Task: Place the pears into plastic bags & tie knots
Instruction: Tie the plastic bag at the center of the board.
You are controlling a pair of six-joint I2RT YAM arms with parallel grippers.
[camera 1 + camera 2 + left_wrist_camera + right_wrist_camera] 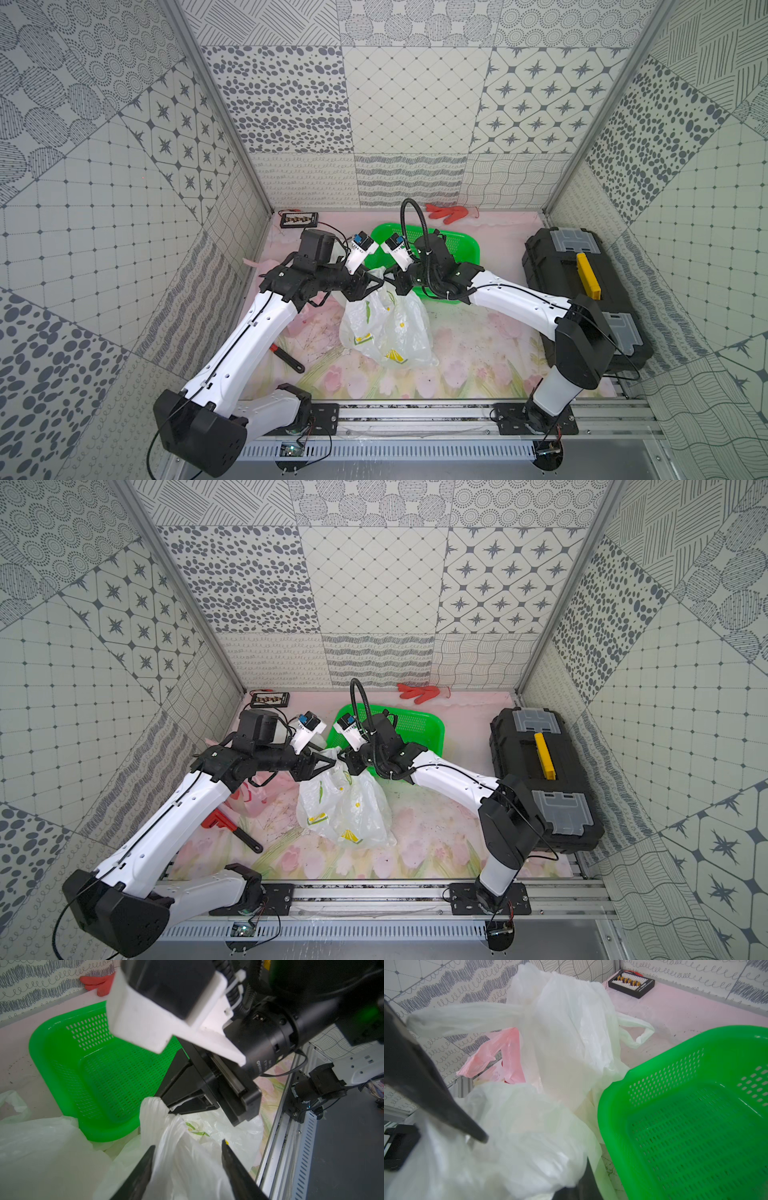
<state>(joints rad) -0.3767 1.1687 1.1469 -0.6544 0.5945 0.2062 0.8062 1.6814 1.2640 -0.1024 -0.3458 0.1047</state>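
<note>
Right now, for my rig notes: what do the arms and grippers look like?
The left arm and right arm: white shells, black joints, thin black cables. The left gripper and right gripper: black, tapered fingers. Ribbed black hose on the right arm.

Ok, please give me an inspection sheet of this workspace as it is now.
Surface: floral tablecloth, dark specks.
Job's things: lemon-print bag standing at centre; pink bag and plain white bag nearby; pears: nothing seen.
Clutter: green basket, black toolbox, red-handled wrench, red glove, connector board.
End effectors: left end effector open around the lemon-print bag's top; right end effector shut on its handle.
Cables: black corrugated hose arching over right arm.
Surroundings: patterned wall panels.
</note>
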